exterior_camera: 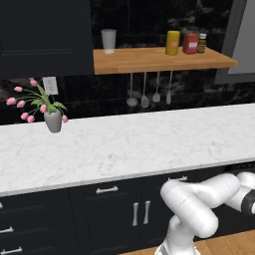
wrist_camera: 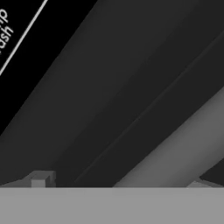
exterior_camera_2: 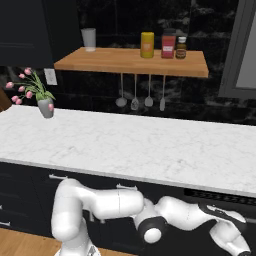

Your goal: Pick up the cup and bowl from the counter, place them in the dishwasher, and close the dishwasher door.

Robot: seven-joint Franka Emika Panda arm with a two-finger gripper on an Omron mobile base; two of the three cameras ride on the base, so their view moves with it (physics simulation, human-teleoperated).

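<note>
white grey-veined counter [exterior_camera: 129,144], brown wooden shelf [exterior_camera: 159,59], pink tulips [exterior_camera: 27,102], yellow canister [exterior_camera: 173,43].

I see the counter [exterior_camera: 129,144] wide open for passage, only a flower vase [exterior_camera: 53,121] at its left rear.

Table: the long white marble-look table [exterior_camera: 129,144] sits on top of dark cabinets with silver handles [exterior_camera: 107,211].
Vase: the grey vase of pink flowers [exterior_camera: 53,121] stands on the table's left end.
Shelf: the brown wooden shelf [exterior_camera: 159,60] hangs above the table.

Fingers [wrist_camera: 41,179] spread wide, tips against slanted dark dishwasher [wrist_camera: 109,87] panels
</note>
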